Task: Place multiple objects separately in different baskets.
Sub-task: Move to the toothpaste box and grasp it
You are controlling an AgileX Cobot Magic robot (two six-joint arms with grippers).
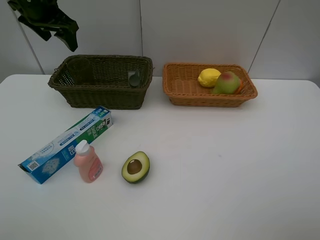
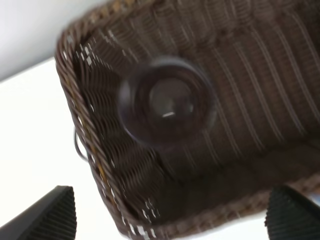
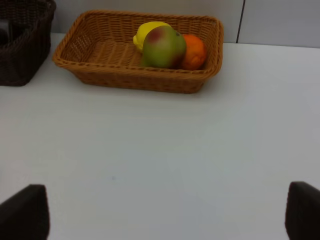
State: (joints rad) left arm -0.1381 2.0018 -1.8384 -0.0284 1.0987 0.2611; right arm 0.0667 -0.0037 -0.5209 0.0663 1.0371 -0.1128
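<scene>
The dark olive-brown basket stands at the back left, the light orange-tan basket at the back right. In the tan one lie a lemon, a green-red pear and an orange. A translucent cup sits inside the dark basket, and a greyish bottle leans on its right wall. My left gripper hangs open and empty above the cup. On the table lie the toothpaste box, the pink bottle and the halved avocado. My right gripper is open over bare table.
The left arm shows dark at the top left of the high view, above the dark basket. A white wall runs behind both baskets. The white table stretches to the front and right.
</scene>
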